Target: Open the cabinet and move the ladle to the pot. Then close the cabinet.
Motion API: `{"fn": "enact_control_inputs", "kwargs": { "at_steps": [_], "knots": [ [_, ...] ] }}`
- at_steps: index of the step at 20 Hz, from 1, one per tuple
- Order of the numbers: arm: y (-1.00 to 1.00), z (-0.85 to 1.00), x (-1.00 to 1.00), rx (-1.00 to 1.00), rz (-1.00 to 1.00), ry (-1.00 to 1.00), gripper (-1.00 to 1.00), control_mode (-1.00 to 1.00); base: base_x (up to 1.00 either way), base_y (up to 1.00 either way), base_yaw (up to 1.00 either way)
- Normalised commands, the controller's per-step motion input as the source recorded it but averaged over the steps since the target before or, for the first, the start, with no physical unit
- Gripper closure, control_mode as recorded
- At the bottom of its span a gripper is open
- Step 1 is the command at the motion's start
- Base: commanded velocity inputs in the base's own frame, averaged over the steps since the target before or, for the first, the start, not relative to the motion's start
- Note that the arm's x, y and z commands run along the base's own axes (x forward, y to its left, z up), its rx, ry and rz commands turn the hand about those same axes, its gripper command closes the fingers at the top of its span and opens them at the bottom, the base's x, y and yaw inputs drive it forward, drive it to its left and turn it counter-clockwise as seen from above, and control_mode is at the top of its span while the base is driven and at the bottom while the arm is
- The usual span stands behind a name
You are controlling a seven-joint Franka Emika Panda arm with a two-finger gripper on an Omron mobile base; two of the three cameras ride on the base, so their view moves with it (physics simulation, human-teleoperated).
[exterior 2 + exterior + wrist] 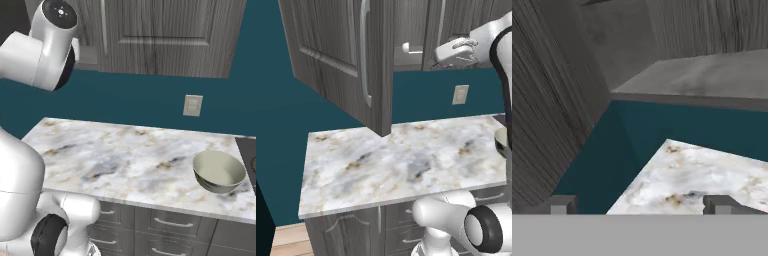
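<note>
The cabinet hangs above the counter. Its left door is swung wide open towards me, with the long silver handle facing out; the right door is shut. On the open shelf lies a white ladle, its rounded end to the left. My white hand hovers just right of it, in front of the right door. In the hand view my gripper is open, fingertips wide apart with nothing between them, facing the wall and counter. The grey-olive pot stands on the counter's right side.
The marble counter runs below the cabinet, over grey drawers. A wall socket sits on the teal wall behind. The open door overhangs the counter's back left. A dark hob edge lies right of the pot.
</note>
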Motion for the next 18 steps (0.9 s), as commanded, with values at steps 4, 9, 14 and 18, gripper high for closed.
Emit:
{"fn": "enact_control_inputs", "kwargs": {
  "at_steps": [4,9,14,18],
  "knots": [
    [-0.47,0.00,0.44,-0.04,-0.44,-0.21,-1.00,-1.00,0.00,0.00,0.00],
    [-0.42,0.00,0.49,0.00,-0.41,-0.13,-1.00,-1.00,0.00,0.00,0.00],
    [-0.23,0.02,0.61,0.00,-0.29,0.00,-1.00,-1.00,0.00,0.00,0.00],
    [-0.24,0.06,0.61,0.00,-0.19,0.00,-1.00,-1.00,0.00,0.00,0.00]
  ]
}}
